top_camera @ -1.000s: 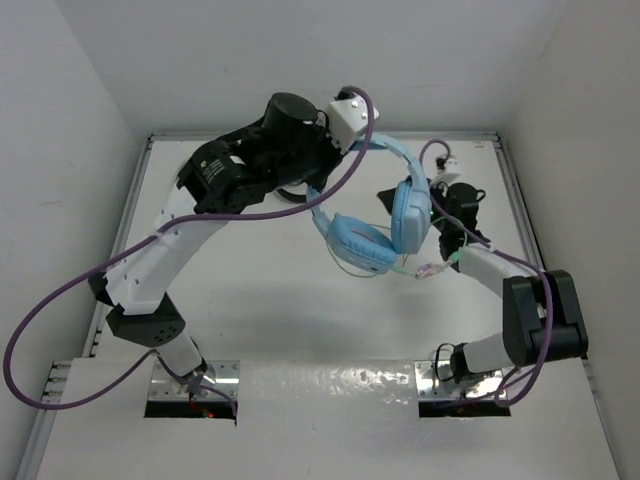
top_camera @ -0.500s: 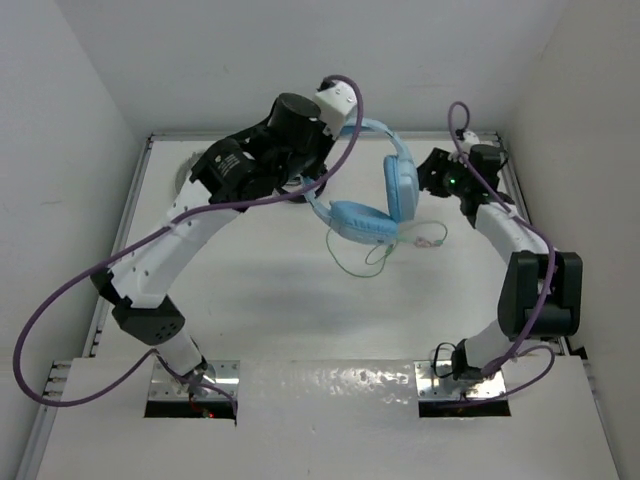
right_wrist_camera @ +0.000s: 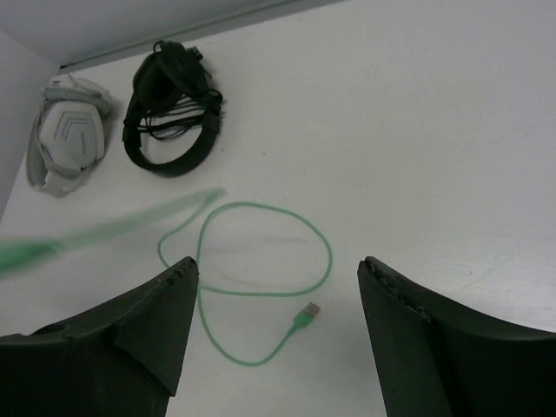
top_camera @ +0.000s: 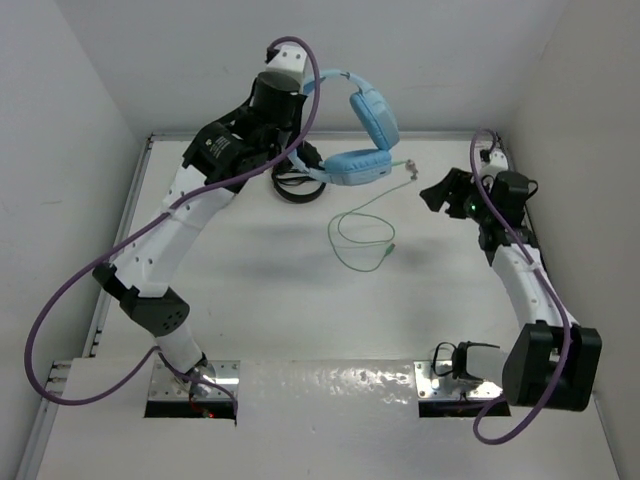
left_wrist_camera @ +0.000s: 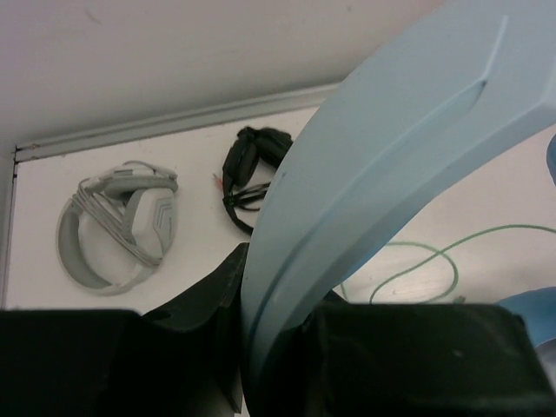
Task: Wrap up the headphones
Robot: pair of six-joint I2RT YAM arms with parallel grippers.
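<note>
Top external: left gripper (left_wrist_camera: 278,347) clamped light blue padded over-ear headphones (top_camera: 362,140) by the headband (left_wrist_camera: 373,174); thin green cable (top_camera: 360,228) lay looped left of the open right gripper (top_camera: 438,193), apparently nearer it.

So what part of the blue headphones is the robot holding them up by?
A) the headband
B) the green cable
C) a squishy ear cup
A: the left tool is shut on the blue headband of the headphones, while the ear cups hang with nothing gripping them and the green cable loops loose on the table.
</note>
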